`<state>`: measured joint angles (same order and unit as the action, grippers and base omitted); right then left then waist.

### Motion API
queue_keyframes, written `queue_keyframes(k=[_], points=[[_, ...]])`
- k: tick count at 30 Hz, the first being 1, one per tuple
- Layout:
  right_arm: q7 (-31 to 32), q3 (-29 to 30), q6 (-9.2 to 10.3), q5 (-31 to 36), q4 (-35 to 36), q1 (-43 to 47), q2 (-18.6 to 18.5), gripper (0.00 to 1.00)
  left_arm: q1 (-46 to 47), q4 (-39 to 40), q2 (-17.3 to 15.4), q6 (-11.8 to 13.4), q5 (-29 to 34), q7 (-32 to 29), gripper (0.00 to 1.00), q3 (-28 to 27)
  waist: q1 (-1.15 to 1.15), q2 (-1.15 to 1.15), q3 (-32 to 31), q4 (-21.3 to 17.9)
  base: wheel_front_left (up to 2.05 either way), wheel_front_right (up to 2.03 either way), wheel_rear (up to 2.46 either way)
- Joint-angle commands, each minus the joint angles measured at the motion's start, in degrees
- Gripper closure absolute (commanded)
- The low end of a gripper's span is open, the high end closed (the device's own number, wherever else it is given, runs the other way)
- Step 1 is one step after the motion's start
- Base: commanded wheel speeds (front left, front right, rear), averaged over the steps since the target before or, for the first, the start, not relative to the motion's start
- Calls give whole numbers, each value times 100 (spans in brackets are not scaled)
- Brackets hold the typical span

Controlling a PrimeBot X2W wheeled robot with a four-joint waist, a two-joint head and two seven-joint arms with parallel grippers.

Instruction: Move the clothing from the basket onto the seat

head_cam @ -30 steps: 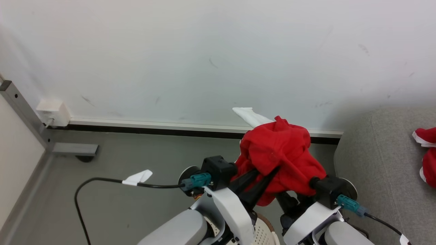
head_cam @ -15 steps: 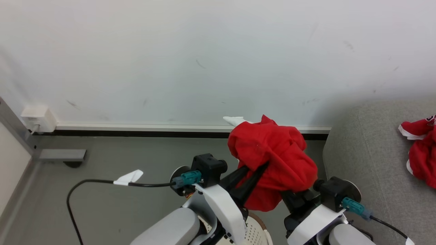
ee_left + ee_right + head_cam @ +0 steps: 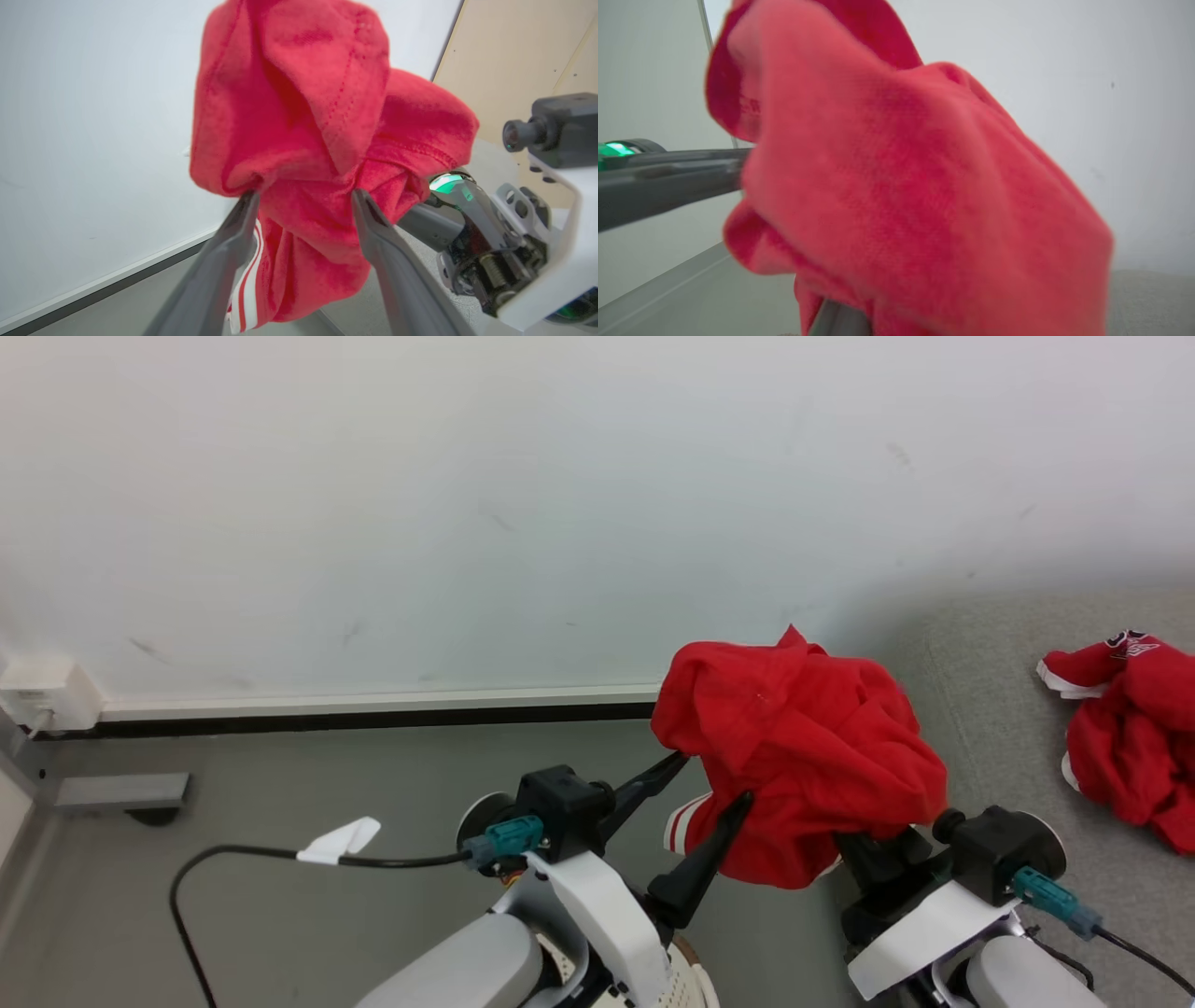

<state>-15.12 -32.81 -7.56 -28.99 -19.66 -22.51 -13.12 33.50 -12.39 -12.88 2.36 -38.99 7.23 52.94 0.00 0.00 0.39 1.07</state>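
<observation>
The red garment (image 3: pixel 803 756) hung bunched in the air, lifted clear of the basket (image 3: pixel 693 982) and held by the right hand alone, above the grey floor (image 3: pixel 373 915). From the head view its right side overlapped the near rounded edge of the seat (image 3: pixel 1008 747), though it did not rest on it. A hem with white stripes (image 3: pixel 680 826) dangled from its lower left corner.

The left hand (image 3: pixel 717 777) reached up towards the cloth from below, its two dark fingers (image 3: pixel 243 219) spread well apart; their tips were bare, with the red cloth just beyond them. The right hand (image 3: pixel 873 857) came in under the garment's right side, and its fingers were pinched together on the cloth. In the right wrist view the garment (image 3: pixel 915 196) filled most of what could be seen, with a grey finger (image 3: pixel 836 323) just poking out beneath it.

The basket sat low between the two forearms, a sliver of its holed cream wall and brown rim showing. Farther back on the seat lay a second red garment (image 3: pixel 1130 728) with white trim, well apart from the held one. Behind everything stood a pale wall (image 3: pixel 467 504) with a dark skirting strip (image 3: pixel 355 719), and a black cable (image 3: pixel 243 854) with a white tag curled over the floor from the left arm.
</observation>
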Motion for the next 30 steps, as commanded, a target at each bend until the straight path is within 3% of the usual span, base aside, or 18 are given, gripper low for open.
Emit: queue_keyframes(k=[1,14,30], points=[[-3,86,13,49,68,32,-101,100,-74,65,-41,19,101,68,0,4,0,0,7,-119,0,0,0],[-3,720,13,230,274,134,-466,100,-79,302,-218,28,242,295,0,59,0,0,99,-1114,0,0,0],[-2,1382,13,375,600,269,-519,100,62,209,-330,-73,490,438,0,233,0,0,450,-2444,0,0,0]])
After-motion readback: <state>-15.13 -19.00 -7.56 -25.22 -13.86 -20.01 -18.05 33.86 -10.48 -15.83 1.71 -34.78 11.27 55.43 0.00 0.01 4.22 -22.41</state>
